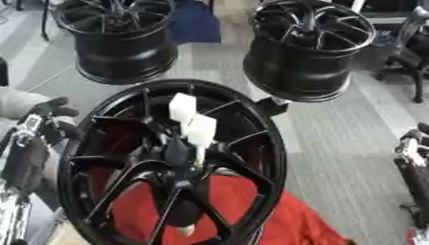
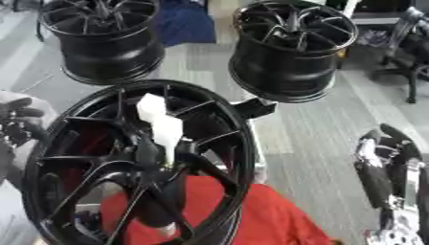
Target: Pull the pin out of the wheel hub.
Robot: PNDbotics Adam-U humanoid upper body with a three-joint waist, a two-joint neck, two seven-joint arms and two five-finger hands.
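A large black wheel [image 1: 251, 143] stands tilted in front of me, its spokes meeting at the hub [image 1: 180, 165]. Two white pins rise from the hub: one with a blocky white head [image 1: 201, 130] on a thin white stem, and another white head [image 1: 182, 107] just behind it. A small white tip [image 1: 184, 231] shows low under the hub. My left hand [image 1: 40, 136] hangs at the wheel's left rim, fingers relaxed and holding nothing. My right hand [image 2: 387, 165] rests open at the right edge, fingers up, well clear of the wheel.
Two more black wheels [image 1: 126, 38] [image 1: 308, 48] stand behind, raised above the grey floor. A red cloth [image 1: 285, 220] lies under the front wheel. An office chair [image 1: 411, 62] is at the far right, and a blue object [image 1: 194, 21] sits between the back wheels.
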